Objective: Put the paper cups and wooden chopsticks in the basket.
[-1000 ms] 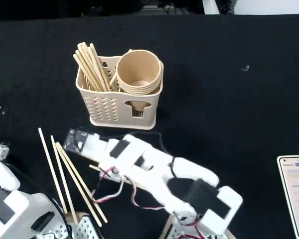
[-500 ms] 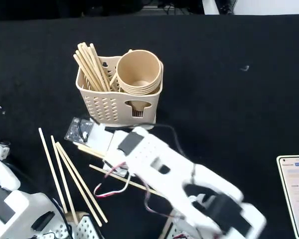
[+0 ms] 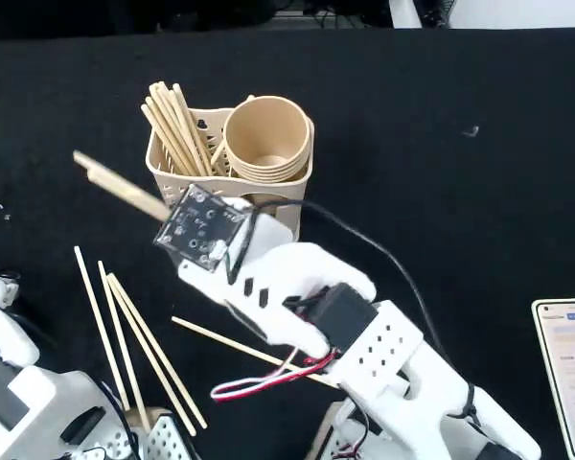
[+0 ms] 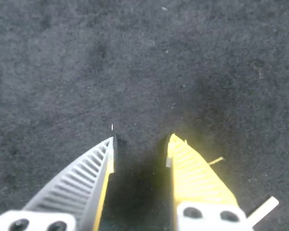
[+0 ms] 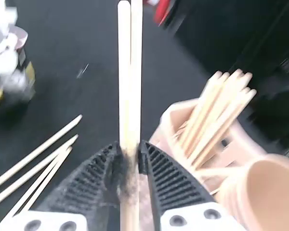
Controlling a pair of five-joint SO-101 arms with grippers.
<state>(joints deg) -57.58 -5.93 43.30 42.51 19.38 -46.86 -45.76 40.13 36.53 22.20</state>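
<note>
Basket holds chopstick bundle and stacked paper cups. R. gripper, clamped on chopstick pair, sits just beside basket (near-left corner). L. gripper: part-open, empty.

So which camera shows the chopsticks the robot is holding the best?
The right wrist view: the held chopsticks run straight up from the right gripper, clamped. The high view shows the held chopsticks poking out past the arm, grip hidden. The left wrist view looks down at the black table.
</note>
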